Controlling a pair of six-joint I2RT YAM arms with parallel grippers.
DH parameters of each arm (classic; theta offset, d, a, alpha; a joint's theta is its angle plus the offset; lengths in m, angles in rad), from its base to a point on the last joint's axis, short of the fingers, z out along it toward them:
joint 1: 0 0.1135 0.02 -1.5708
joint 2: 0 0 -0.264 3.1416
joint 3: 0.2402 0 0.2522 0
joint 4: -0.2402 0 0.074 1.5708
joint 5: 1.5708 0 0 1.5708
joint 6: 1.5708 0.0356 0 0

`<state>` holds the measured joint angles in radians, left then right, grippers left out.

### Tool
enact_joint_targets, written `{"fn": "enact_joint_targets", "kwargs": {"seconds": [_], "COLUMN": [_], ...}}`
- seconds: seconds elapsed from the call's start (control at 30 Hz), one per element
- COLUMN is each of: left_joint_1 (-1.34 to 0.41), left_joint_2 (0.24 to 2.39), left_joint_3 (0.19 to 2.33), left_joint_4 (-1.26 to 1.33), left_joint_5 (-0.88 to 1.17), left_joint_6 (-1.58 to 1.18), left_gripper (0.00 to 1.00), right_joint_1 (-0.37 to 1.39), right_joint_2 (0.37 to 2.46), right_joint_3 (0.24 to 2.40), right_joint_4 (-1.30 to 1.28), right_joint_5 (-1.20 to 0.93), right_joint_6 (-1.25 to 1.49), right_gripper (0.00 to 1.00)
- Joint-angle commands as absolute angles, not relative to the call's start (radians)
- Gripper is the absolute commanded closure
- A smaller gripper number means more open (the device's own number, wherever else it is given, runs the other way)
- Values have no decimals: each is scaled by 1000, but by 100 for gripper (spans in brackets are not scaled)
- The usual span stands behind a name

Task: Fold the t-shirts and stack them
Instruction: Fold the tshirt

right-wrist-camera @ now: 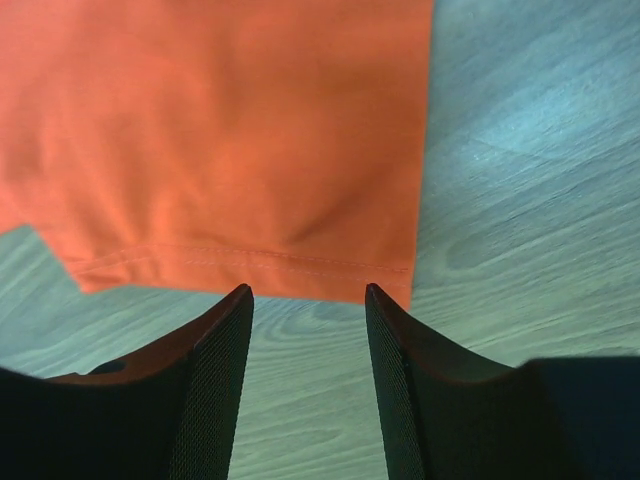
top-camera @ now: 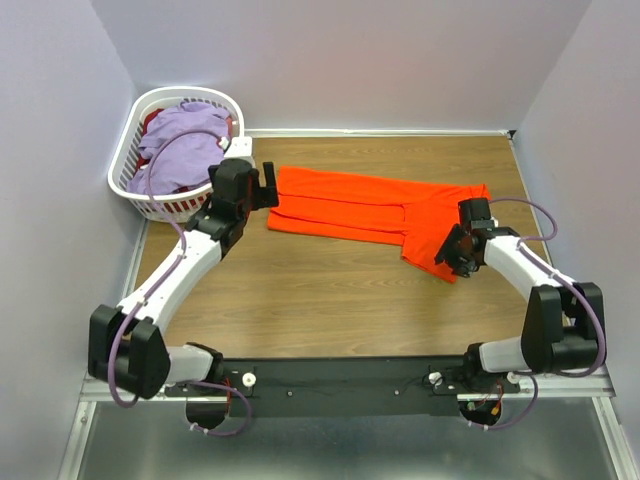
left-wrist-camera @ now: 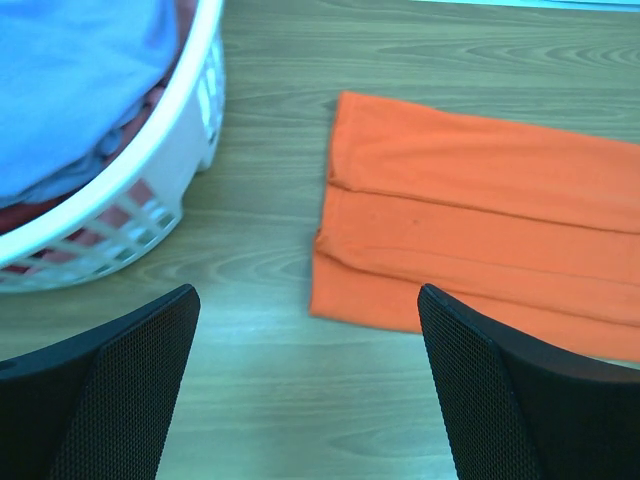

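- The orange t-shirt (top-camera: 365, 208) lies flat on the wooden table (top-camera: 300, 290). It is folded into a long band running left to right, and its right end is turned down toward the near side.
- The lavender t-shirt (top-camera: 185, 140) is heaped in the white basket (top-camera: 125, 170) at the far left corner, on top of some dark red cloth (top-camera: 152, 121).
- My left gripper (top-camera: 265, 187) hovers just beside the band's left end, between it and the basket. Its fingers are spread wide with nothing between them.
- My right gripper (top-camera: 452, 252) is at the turned-down right end. On the wrist view its fingers are parted a little with bare wood in the gap, and the stitched hem (right-wrist-camera: 240, 262) is just ahead of the tips. It holds nothing.
- I judge the cloth to be thin, light and limp. It will sag and drag on the wood, and the stacked layers may slide apart if I lift only the top one.
- I would pinch through every layer at an end corner. The hem is best, since the doubled stitching gives the pads something firmer to bite.
- I can read no brand or writing, and no neck label shows in any view.
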<state>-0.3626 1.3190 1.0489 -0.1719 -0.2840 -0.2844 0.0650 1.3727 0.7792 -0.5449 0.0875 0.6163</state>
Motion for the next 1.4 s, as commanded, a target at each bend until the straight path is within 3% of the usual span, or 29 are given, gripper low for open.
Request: {"fn": "enact_joint_targets", "kwargs": {"seconds": [0.0, 0.33, 0.57, 0.6, 0.7, 0.97, 1.37], "left_joint_1": [-359, -359, -359, -359, -359, -357, -357], "left_joint_2": [1232, 1229, 1235, 1236, 1241, 1264, 1299], "left_joint_3": [960, 942, 942, 942, 942, 948, 946], "left_joint_4": [-115, -123, -123, -123, -126, -126, -130], "left_joint_5": [-357, -379, -383, -385, -388, -383, -390], "left_joint_6": [-261, -255, -255, -252, -252, -252, -250], "left_gripper": [2, 2, 2, 2, 2, 2, 2], "right_joint_1": [74, 74, 75, 74, 74, 74, 74], "right_joint_2": [1422, 1523, 1526, 1525, 1502, 1489, 1846], "right_joint_3": [761, 741, 758, 761, 785, 980, 1397], "right_joint_4": [-529, -463, -462, -462, -471, -514, -503], "right_joint_5": [146, 152, 167, 166, 169, 215, 252], "right_joint_6": [663, 683, 660, 657, 634, 600, 581], "right_gripper": [45, 54, 80, 88, 97, 99, 99]}}
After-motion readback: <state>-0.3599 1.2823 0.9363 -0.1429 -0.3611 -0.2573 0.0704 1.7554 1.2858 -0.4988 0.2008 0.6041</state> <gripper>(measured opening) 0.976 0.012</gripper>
